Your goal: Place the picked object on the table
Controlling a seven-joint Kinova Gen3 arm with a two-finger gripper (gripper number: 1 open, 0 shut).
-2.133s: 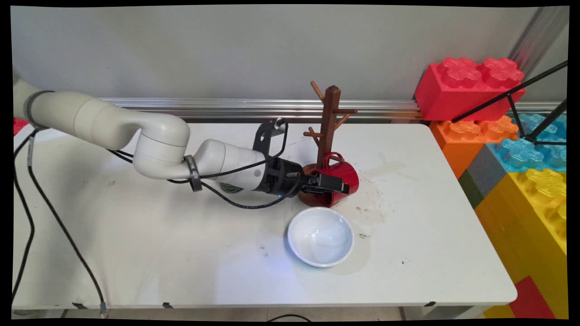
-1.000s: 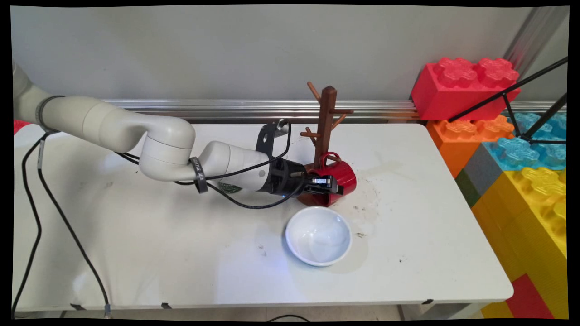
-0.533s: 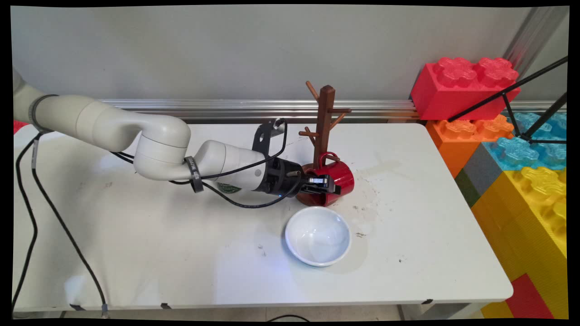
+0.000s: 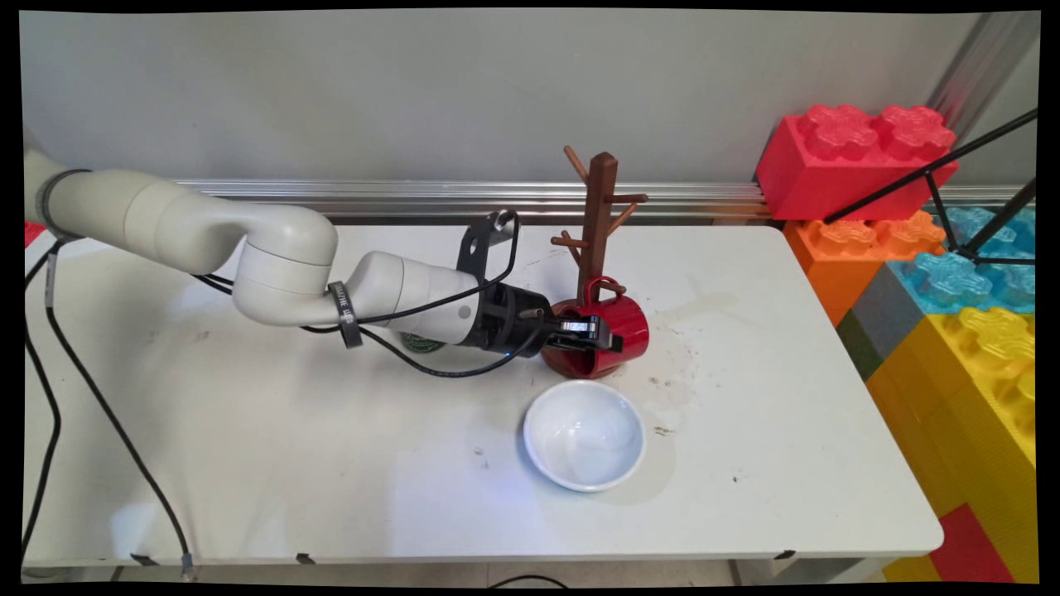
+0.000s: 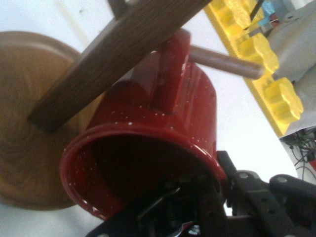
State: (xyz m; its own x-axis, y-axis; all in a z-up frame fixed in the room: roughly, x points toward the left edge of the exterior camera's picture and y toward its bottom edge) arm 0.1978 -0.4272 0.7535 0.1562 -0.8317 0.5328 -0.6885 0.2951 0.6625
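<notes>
Gripper (image 4: 598, 338): clamped on rim of red mug (image 4: 621, 323), centre frame. Mug lies tilted on mug tree (image 4: 598, 217) base, handle over low peg. White bowl (image 4: 585, 434): just below.

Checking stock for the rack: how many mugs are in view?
1: a red mug on its side at the wooden mug tree's base, handle on a low peg, gripper clamping its rim. No others show.

1. A white table (image 4: 273, 463) carried everything.
2. A wooden mug tree (image 4: 598, 217) stood toward its far side, its round base (image 5: 24, 148) flat on the top.
3. A white bowl (image 4: 585, 435) sat nearer the front edge, apart from that base.
</notes>
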